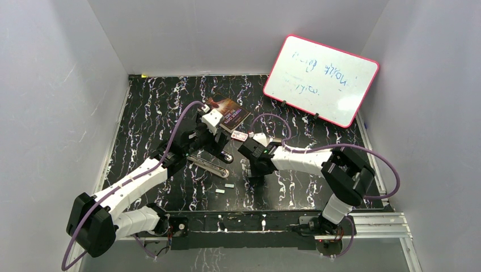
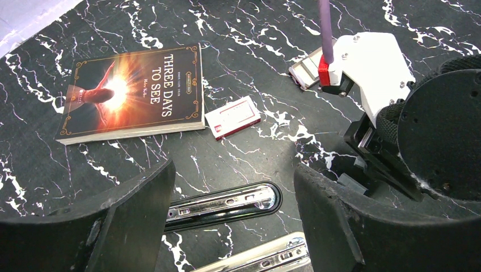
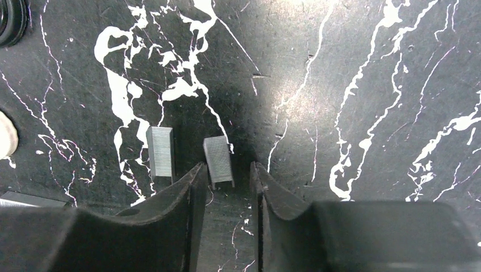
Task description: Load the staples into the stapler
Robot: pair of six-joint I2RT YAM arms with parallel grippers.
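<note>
**Black marbled worktop: one staple strip waits between the right pincer's fingers**

Black stone-patterned worktop with white veins fills the right wrist view. The right pincer is released and grasps nothing, its jaws drawn only partway together. A staple strip lies flat between them, just ahead of the tips. It sits against the left-hand finger, and bare worktop shows on its other side. A second strip lies just outside that left-hand finger, close enough to be knocked.

To do this well, I judge the pincer should centre on the strip first, so both fingers meet its long sides together. It should press gently, since such a strip probably breaks or flips easily. It should also stay clear of the neighbouring strip.

The left pincer is spread wide and holds nothing. The opened stapler lies between and just below its fingers. The white-and-red box sits ahead of it, with a book ahead and to its left.

The strip's near end runs under a fingertip, so true contact cannot be told. The stapler's metal arm is cut off at the frame edge, and whether its channel is empty is unclear.
</note>
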